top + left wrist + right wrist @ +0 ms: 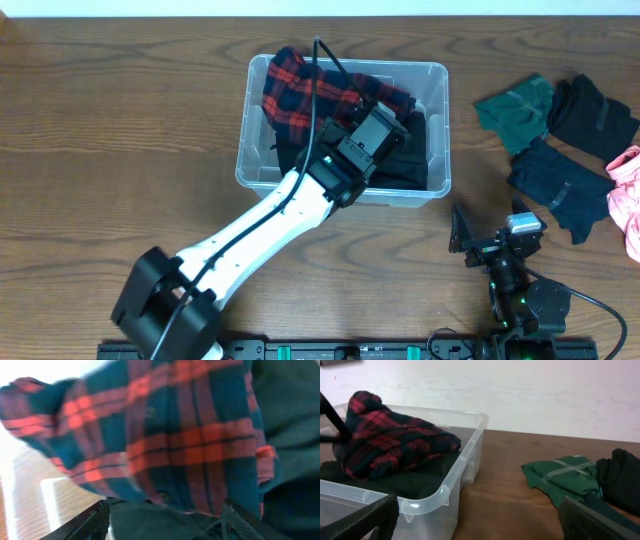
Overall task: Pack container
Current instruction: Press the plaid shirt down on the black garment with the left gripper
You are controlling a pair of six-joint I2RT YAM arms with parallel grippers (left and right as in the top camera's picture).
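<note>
Here our left gripper (169, 519) hangs spread over the plaid cloth (290, 95) in the container (258, 172); our right gripper (479, 521), by the near edge, gapes.

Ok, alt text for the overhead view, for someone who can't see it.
The left arm reaches into a clear container holding a red plaid garment over dark clothes. Green, black and pink garments lie on the wooden table near the right arm.

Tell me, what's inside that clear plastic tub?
A red-and-dark plaid garment lies on top of dark clothing in the container. Whatever is under those clothes is covered, and the left arm hides part of the pile.
</note>
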